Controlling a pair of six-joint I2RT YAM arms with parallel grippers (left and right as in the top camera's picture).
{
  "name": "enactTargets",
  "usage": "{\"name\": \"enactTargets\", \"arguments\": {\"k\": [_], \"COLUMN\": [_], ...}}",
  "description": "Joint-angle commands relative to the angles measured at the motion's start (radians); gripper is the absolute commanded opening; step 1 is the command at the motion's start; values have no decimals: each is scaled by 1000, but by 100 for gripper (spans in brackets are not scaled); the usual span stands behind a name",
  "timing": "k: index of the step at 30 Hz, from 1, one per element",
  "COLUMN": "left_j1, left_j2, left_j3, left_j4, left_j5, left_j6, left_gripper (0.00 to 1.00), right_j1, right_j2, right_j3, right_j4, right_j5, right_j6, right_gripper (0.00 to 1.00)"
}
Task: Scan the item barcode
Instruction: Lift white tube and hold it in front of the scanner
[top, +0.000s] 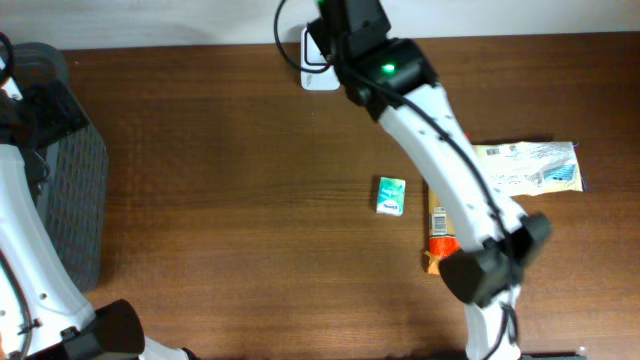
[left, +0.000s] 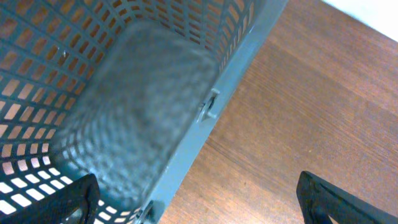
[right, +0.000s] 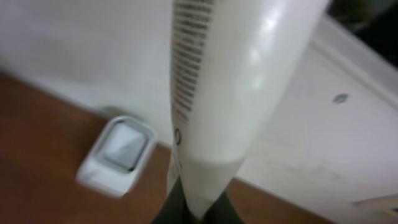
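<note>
right wrist: right pincer (right: 198, 208) grips the white tube (right: 236, 81), long axis straight out, scanner (right: 118, 155) lying off its printed side.

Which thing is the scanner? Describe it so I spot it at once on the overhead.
Follow the table to its far edge, midway along. The scanner sits there, partly under the right gripper holding the tube. It is a small white rounded block with a grey window, unlike the green box, orange packet and white packet lying mid-table.
</note>
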Motion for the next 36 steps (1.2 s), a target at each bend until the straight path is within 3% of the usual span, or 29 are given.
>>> {"name": "enactTargets", "arguments": {"k": [1,9,17,22,28,30,34,36], "left_j1": [3,3,3,3,3,3,3,3], "left_j2": [-6,-6,-6,-6,-6,-6,-6,-6], "left_j3": [6,6,6,6,6,6,6,6], "left_j4": [-1,-1,-1,-1,-1,-1,-1,-1], "left_j5": [-3,-3,-3,-3,-3,-3,-3,-3], "left_j6": [16,16,16,16,16,16,16,16], "left_gripper": [99,99,99,99,99,99,99,99], "right_j1": [-61,-85,-30,-18,52,60,86,109], "right_j2": [193,454,458,457,415,367,172,63], "right_j3": [19,16,7,8,8,8,8,8], "right_j4": [154,238,154,128,71,-19,-183,-401], "right_j5": [172,169,173,423,425,326,156,-150], "right_j6": [-208,-224,-224,-224,-224,-223,-81,53], "right_gripper": [4,4,4,4,4,4,4,4]}}
